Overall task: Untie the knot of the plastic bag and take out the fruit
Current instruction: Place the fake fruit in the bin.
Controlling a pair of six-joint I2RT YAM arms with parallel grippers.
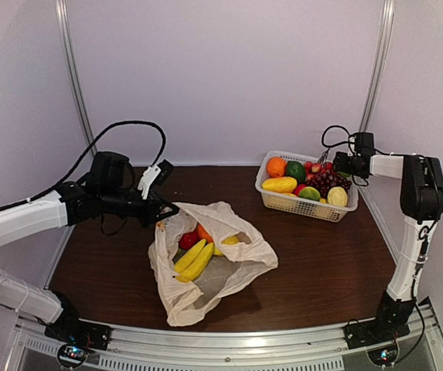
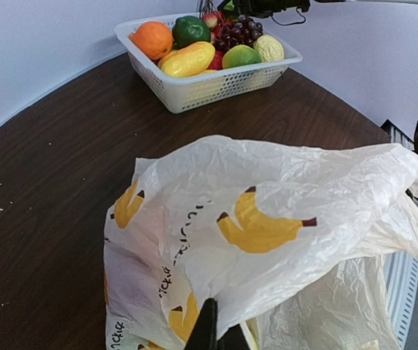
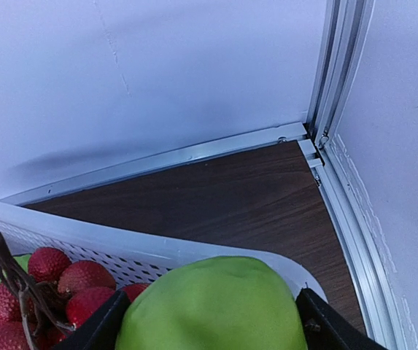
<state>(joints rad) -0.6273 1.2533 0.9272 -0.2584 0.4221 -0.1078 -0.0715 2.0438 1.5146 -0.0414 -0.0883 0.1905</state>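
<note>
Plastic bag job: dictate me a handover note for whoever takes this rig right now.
Left gripper: shut, pinching the plastic bag at its edge.
Right gripper: opening around a green fruit at the far right corner of the basket.
Done: no knot visible, and the bag's mouth lies open.
Left: drop the green fruit in the basket. Then take out the bananas, red piece and orange piece lying in the bag.

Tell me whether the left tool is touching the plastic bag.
Touching. The left wrist view shows the left tool shut on an edge of the plastic bag.
</note>
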